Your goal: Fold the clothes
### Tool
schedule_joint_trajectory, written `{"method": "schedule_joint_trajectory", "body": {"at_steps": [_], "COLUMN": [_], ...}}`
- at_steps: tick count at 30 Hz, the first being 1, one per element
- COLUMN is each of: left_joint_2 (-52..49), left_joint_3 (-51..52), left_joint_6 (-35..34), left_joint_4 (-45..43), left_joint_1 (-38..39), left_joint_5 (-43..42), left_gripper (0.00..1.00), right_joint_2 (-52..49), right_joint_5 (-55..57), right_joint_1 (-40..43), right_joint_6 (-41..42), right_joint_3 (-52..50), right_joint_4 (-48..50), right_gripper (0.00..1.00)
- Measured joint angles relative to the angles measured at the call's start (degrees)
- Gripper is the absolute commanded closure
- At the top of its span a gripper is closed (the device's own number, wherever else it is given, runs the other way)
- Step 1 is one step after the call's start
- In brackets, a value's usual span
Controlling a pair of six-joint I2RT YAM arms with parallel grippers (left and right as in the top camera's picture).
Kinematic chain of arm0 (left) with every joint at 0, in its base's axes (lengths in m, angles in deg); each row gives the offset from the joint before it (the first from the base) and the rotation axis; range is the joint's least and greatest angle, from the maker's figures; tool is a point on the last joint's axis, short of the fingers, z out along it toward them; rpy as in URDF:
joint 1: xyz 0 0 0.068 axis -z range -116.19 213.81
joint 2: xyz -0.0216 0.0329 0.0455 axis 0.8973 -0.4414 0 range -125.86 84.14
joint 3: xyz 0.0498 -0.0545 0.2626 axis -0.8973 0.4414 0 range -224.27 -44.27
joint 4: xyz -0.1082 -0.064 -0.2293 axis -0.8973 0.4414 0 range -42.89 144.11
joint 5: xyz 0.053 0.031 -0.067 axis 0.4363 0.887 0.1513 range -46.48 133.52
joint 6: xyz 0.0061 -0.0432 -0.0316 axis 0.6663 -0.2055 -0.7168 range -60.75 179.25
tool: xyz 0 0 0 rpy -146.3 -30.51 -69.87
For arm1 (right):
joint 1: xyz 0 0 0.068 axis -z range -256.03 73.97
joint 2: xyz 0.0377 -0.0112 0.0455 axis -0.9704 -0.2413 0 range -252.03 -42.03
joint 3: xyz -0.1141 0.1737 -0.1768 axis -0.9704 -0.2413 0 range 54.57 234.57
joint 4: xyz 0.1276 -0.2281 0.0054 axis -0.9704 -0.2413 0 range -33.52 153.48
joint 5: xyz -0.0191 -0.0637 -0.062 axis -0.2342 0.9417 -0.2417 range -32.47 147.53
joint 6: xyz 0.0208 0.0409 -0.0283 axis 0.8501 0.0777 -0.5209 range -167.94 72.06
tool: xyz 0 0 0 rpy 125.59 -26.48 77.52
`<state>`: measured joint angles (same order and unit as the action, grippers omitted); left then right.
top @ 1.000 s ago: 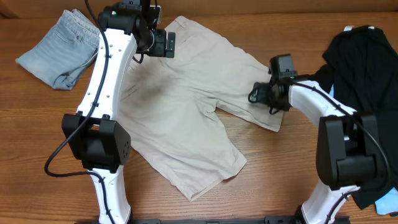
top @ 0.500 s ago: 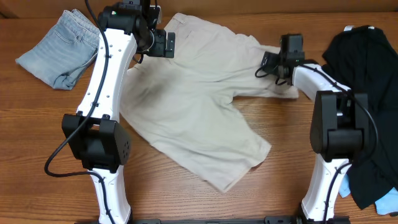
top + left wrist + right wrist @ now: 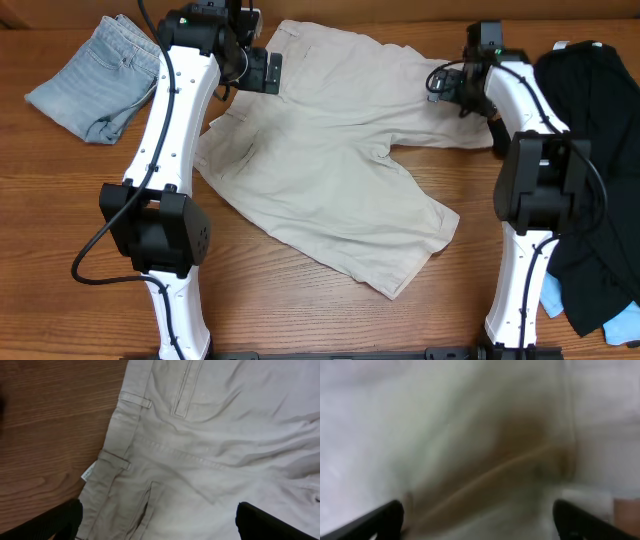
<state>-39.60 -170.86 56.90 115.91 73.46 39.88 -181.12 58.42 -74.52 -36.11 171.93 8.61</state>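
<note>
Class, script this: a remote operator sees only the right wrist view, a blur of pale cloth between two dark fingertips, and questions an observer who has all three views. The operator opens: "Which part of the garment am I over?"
Observer: The right gripper is over the far edge of one leg of the khaki shorts, the leg that points toward a black garment.
Operator: Where is my other arm?
Observer: The left gripper hovers open above the shorts' waistband, near the belt loops and a small white tag.
Operator: Is anything else out there?
Observer: A light-blue denim garment lies at the table's far-left corner, apart from the shorts.
</note>
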Motion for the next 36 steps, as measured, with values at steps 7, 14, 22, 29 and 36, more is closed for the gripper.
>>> {"method": "schedule_joint_trajectory", "body": {"at_steps": [7, 14, 22, 29, 36], "left_joint_2": [0.00, 0.00, 0.00, 0.00, 0.00], "left_joint_3": [0.00, 0.00, 0.00, 0.00, 0.00], "left_joint_6": [1.31, 4.35, 5.57, 5.77, 5.92], "left_joint_4": [0.92, 1.60, 1.38, 0.15, -0.28], "left_joint_1": [0.00, 0.00, 0.00, -0.22, -1.75], "left_joint_5": [1.90, 2.84, 3.30, 3.52, 3.50], "left_gripper": [0.00, 0.00, 0.00, 0.00, 0.00], "right_joint_2": [-0.63, -0.63, -0.66, -0.07, 1.68], "right_joint_5": [-2.71, -3.54, -3.65, -3.26, -3.02], "right_joint_1": [0.20, -1.33, -2.54, -2.69, -2.73], "right_joint_6": [1.11, 3.67, 6.82, 7.56, 8.46], "right_joint_3": [10.47, 7.93, 4.76, 0.00, -4.20], "right_joint_4": [-17.29, -20.57, -18.88, -16.61, -20.06], "right_gripper": [0.00, 0.00, 0.00, 0.02, 0.03]}}
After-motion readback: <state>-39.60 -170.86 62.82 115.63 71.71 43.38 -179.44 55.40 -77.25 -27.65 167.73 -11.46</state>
